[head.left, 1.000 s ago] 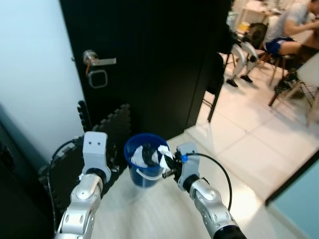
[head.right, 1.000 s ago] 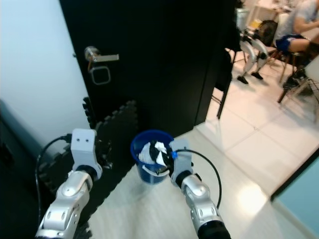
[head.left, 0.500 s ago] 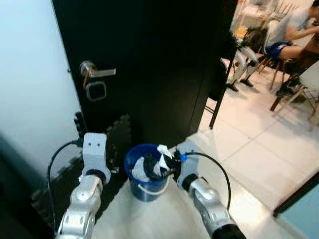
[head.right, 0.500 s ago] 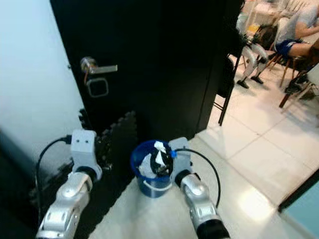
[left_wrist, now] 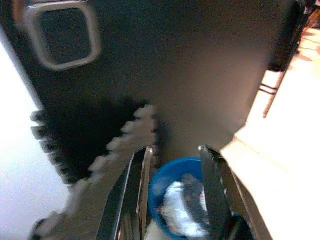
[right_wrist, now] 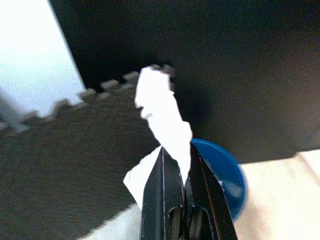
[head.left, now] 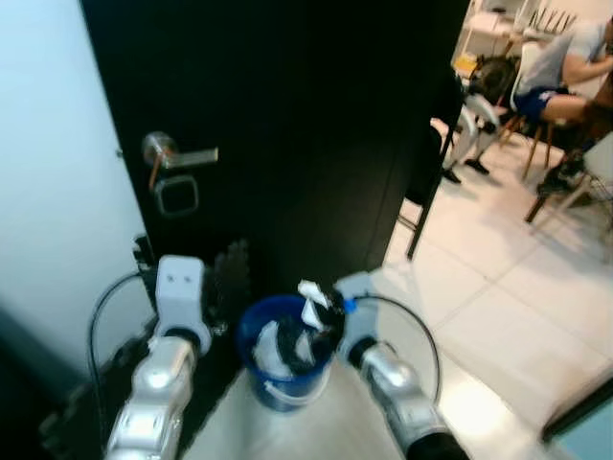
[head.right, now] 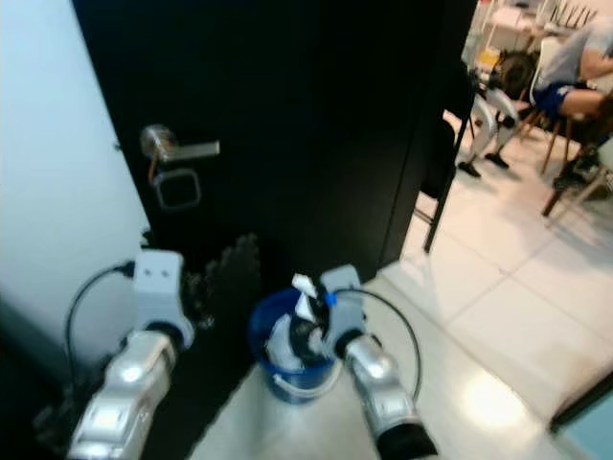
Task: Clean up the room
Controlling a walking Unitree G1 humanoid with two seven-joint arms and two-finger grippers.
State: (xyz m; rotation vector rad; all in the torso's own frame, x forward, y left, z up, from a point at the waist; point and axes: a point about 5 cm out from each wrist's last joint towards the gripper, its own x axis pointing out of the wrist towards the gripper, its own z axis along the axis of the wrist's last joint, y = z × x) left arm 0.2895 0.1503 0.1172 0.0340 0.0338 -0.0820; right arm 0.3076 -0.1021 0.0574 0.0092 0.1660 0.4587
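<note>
Moved level since a second ago, the right tool point(right_wrist: 175, 165) stays clamped on a crumpled white paper scrap point(right_wrist: 162, 112) just above the round blue plastic bucket point(head.left: 283, 350); disposal looks unfinished; the left tool point(left_wrist: 175, 165), fingers apart, hovers beside.

a lived-in home, seen at the doorway of a room. a tall black door point(head.left: 287, 125) with a silver lever handle point(head.left: 177, 156) and a lock plate point(head.left: 176, 195) stands beside a pale wall point(head.left: 53, 172). black interlocking foam mats point(left_wrist: 107, 150) lie and lean at its foot, next to a small blue bucket point(head.left: 278, 369) stuffed with cloths. past the door, glossy pale floor tiles point(head.left: 498, 307) run into a brighter room where a person point(head.left: 565, 72) sits on a wooden-legged chair point(head.left: 541, 144), with more chairs and a shelf nearby.
</note>
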